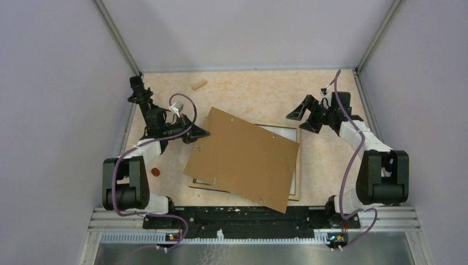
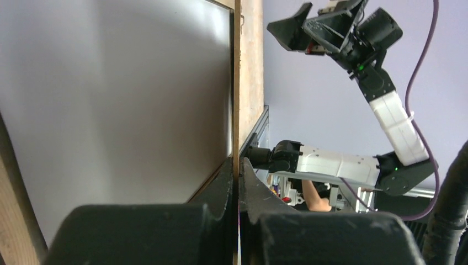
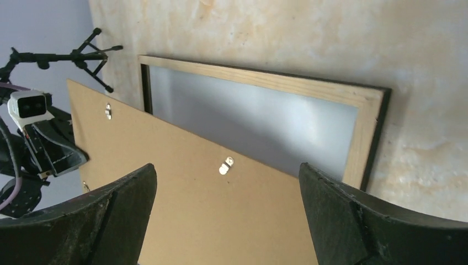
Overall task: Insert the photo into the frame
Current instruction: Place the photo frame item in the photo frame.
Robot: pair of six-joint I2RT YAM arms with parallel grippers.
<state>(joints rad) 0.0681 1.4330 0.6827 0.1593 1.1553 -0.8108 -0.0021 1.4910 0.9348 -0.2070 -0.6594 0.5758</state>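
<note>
The left gripper (image 1: 198,133) is clamped on the left edge of the brown board (image 1: 243,157), which is held askew above the frame (image 3: 265,80) on the table (image 1: 248,91). The right gripper (image 1: 302,120) hangs wide open near the frame's far right corner. A pale grey sheet (image 3: 248,118) fills the frame; whether it is the photo cannot be told.

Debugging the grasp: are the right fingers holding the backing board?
No, the right fingers are spread open, apart from the backing board.
</note>
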